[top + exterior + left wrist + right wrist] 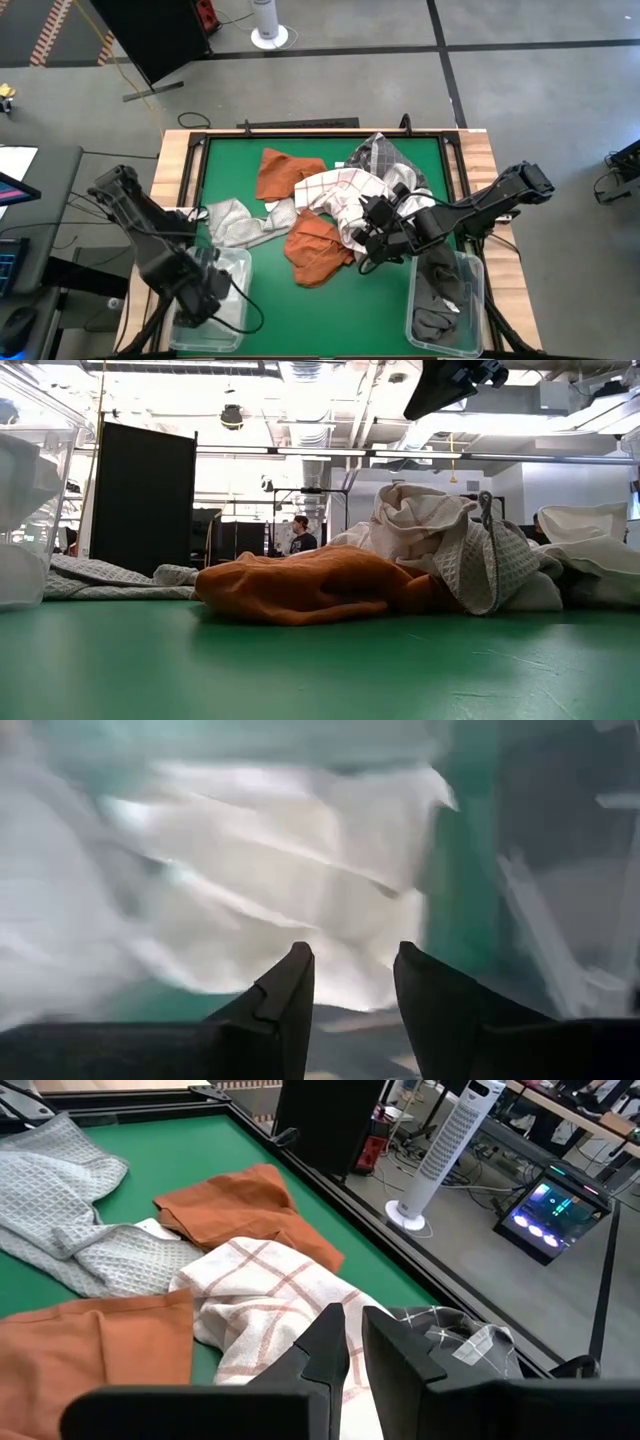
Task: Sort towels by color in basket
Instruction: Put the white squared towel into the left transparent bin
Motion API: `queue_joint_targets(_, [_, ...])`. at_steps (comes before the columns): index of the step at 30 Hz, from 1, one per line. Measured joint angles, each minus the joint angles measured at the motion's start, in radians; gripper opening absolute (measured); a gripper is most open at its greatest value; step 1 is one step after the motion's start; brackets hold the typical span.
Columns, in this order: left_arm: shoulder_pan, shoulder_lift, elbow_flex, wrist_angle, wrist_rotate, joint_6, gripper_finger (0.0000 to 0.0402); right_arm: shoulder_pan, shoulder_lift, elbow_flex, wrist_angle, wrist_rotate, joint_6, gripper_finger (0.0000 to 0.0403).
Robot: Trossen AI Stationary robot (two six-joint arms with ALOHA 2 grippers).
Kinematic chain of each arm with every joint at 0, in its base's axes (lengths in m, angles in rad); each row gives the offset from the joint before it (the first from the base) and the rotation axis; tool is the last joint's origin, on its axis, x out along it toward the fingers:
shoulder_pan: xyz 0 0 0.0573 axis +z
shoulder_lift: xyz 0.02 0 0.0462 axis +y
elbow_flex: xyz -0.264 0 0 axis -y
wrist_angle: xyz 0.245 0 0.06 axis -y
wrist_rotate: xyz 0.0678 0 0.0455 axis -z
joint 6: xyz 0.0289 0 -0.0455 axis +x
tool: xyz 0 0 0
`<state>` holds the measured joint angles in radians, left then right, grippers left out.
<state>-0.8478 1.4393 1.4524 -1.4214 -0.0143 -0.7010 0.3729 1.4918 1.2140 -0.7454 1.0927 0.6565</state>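
High view: green table (225, 160) with a raised rim all round. Towels sit in a loose heap mid-table, leaning toward the right half. Bare green strips run along the far edge, the left edge, and the near edge between the two bins.

Left bin (232, 270) at near-left corner, clear plastic. Left gripper (205, 290) is over it; the left wrist view shows its fingers (285, 995) parted a little over white cloth (290, 870), nothing pinched between them. Right bin (447, 305) at near-right corner, dark grey towel (437, 300) bunched inside.

Right gripper (378, 250) is at the heap's near-right side, above the checked towel (345, 195). Right wrist view: its fingers (335, 1340) stand narrow, gap slim, most likely pinching the white checked towel.

Rust towel (318, 245) lies nearest the front edge, crumpled, long axis roughly front-to-back, touching the checked one. Second rust towel (285, 172) is farther back-left, flatter, near the far edge. Grey waffle towel (240, 222) is stretched left-right, its left end just beside the left bin. Dark checked towel (385, 155) sits at the back right, near the far rim.

Low view: rust towel in front, pale towels piled behind it to the right; open green in the foreground. A person (299, 535) stands far back in the room.
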Motion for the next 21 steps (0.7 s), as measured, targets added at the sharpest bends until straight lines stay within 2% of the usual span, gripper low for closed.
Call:
queue_joint_targets(2, [0.000, -0.021, 0.031, -0.046, -0.159, 0.008, 0.0133, 0.000, 0.000, 0.000, 0.003, 0.000, 0.001, 0.0072])
queue_joint_targets(5, [0.024, -0.056, 0.046, -0.096, -0.461, 0.007, 0.0133, -0.003, 0.000, 0.000, 0.018, -0.001, -0.003, 0.0072])
queue_joint_targets(7, [0.084, -0.079, 0.039, -0.110, -0.565, 0.034, 0.0133, -0.004, 0.000, 0.000, 0.029, -0.012, -0.008, 0.0072])
queue_joint_targets(8, [0.128, -0.090, 0.036, -0.107, -0.583, 0.056, 0.0133, -0.004, 0.000, 0.000, 0.030, -0.016, -0.008, 0.0072])
queue_joint_targets(11, [0.284, -0.106, 0.034, -0.057, -0.582, 0.174, 0.0133, -0.004, 0.000, 0.000, 0.029, -0.018, -0.010, 0.0072])
queue_joint_targets(13, [0.388, -0.110, 0.033, 0.008, -0.537, 0.296, 0.0133, -0.004, 0.000, 0.000, 0.029, -0.018, -0.010, 0.0072])
queue_joint_targets(18, [0.619, -0.101, 0.033, 0.218, -0.333, 0.586, 0.0133, -0.001, 0.000, 0.000, 0.016, -0.019, -0.011, 0.0072])
queue_joint_targets(21, [0.730, -0.085, 0.033, 0.280, -0.224, 0.696, 0.0133, 0.009, 0.000, 0.000, -0.014, -0.019, -0.012, 0.0072])
